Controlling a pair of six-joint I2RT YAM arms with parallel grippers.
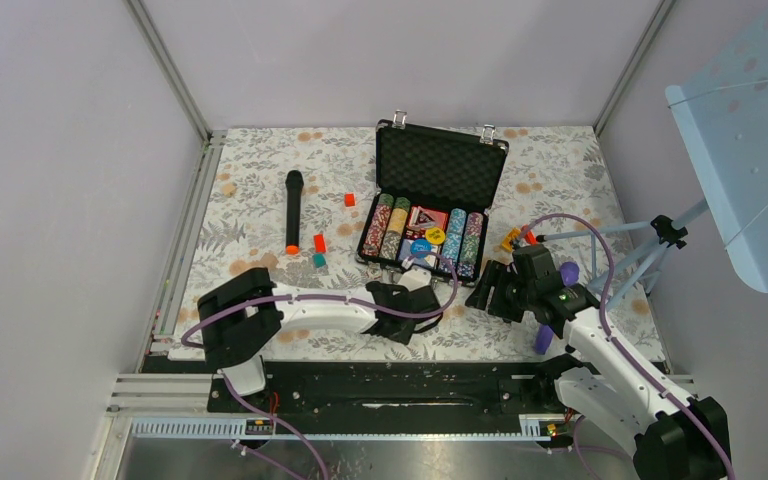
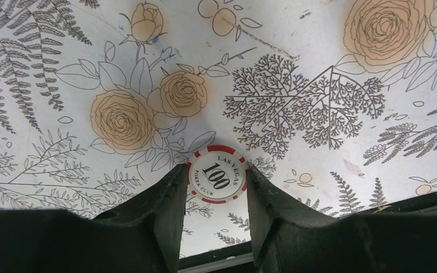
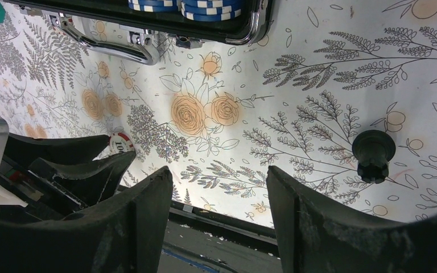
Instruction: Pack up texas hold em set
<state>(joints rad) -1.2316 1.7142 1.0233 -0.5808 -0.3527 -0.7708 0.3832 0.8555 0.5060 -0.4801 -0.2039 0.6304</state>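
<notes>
Centrally, floral tablecloth (image 1: 250, 160) meets grey walls (image 1: 60, 150); left gripper (image 2: 216, 174) clamps poker chip (image 2: 217, 176); right gripper (image 3: 219, 173) gapes lower right of briefcase (image 1: 440, 165).

A rose-and-fern printed tablecloth (image 1: 260, 170) lies under the right gripper (image 1: 480, 290); plain grey walls (image 1: 60, 150) framed by aluminium posts (image 1: 170, 70) enclose it, and a perforated pale-blue panel (image 1: 750, 150) on a tripod (image 1: 666, 236) stands to the gripper's right.

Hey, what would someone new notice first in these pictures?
The open black briefcase sits at the table's middle, with rows of striped chips in its base. Just in front of it, the left claw pinches a red-and-white 100 chip. A black microphone lies left of the briefcase.
</notes>
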